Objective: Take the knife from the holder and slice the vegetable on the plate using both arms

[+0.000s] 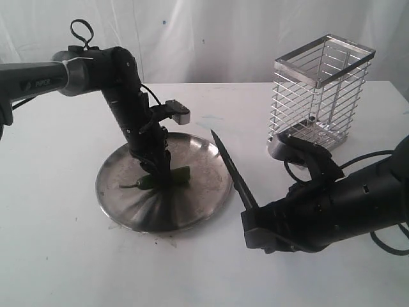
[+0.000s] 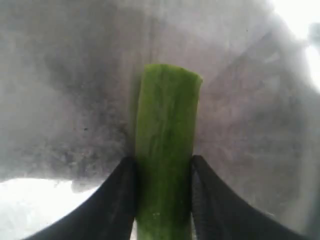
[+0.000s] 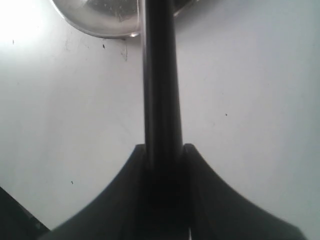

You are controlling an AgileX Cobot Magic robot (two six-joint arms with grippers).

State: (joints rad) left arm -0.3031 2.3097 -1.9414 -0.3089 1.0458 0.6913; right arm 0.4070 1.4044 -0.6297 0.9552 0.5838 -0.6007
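A green chili pepper (image 1: 171, 178) lies on the round steel plate (image 1: 204, 192), its stem pointing left. My left gripper (image 1: 158, 171) reaches down from above and is shut on the chili; in the left wrist view the chili (image 2: 166, 145) runs between both black fingers (image 2: 117, 200). My right gripper (image 1: 255, 214) sits low at the plate's right side, shut on the knife (image 1: 231, 169), whose dark blade slants up and back over the plate's right rim. In the right wrist view the knife (image 3: 160, 85) runs straight out from the closed fingers toward the plate (image 3: 107, 22). The wire holder (image 1: 319, 93) stands at the back right.
The white tabletop (image 1: 57, 256) spreads around the plate. The right arm's bulky black body (image 1: 345, 204) and cables lie in front of the holder. A white wall closes off the back.
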